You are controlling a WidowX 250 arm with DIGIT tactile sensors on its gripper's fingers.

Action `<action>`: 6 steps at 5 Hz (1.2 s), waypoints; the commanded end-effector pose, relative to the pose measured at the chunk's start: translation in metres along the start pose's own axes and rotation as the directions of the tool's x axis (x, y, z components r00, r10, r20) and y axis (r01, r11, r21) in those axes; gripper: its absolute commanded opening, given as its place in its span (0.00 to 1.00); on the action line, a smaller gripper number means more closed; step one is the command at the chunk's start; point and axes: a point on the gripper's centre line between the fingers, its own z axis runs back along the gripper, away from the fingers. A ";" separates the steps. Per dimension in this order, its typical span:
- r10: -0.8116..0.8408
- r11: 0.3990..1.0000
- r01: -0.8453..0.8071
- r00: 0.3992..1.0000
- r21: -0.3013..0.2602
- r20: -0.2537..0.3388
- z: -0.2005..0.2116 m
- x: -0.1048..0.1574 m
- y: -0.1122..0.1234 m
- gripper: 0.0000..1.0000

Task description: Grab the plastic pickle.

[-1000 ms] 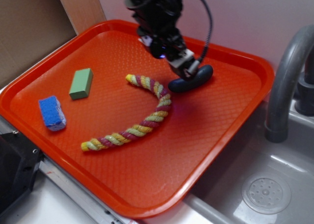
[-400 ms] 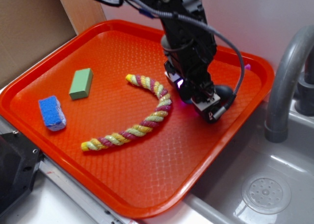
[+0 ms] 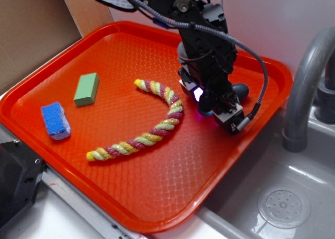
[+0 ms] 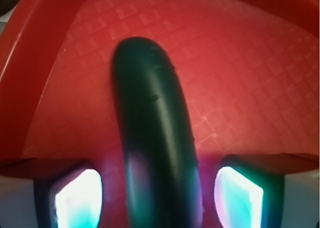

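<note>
The step in hand looks like the final line-up for the grasp: the claw is low over the far right part of the orange tray, and the plastic pickle lies right under it, not yet lifted. In the wrist view the pickle runs lengthwise up the middle of the picture, its near end passing between the two fingertips, which glow at the lower left and lower right with a visible strip of tray on either side of the dark body. So the claw stands apart, straddling the pickle without touching it as far as this view tells. In the exterior view the pickle's rounded far end peeks out behind the arm, near the tray's right rim, and its near end shows under the claw; the rest is hidden by the wrist. The next move, by my judgement, calls for a short drop if the tips are not yet at tray level, which I cannot tell, then a closing squeeze across the pickle's narrow width. Its smooth, glossy, rounded skin may squirt out lengthwise, so the tips should bite near the thick middle. The yellow-and-maroon rope lies just to the left and needs no disturbing.
</note>
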 end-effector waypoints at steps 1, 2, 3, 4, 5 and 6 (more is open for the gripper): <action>-0.025 0.999 0.025 1.000 0.023 0.015 0.010 -0.010 -0.019 0.00; -0.020 0.999 0.019 1.000 0.040 0.021 0.014 -0.012 -0.018 0.00; -0.006 0.995 0.003 1.000 0.102 0.031 0.038 -0.013 -0.003 0.00; 0.158 0.974 -0.164 0.986 0.158 0.048 0.088 -0.023 0.044 0.00; 0.348 0.925 -0.352 0.936 0.141 0.055 0.137 -0.043 0.092 0.00; 0.487 0.859 -0.491 0.871 0.147 0.062 0.190 -0.069 0.129 0.00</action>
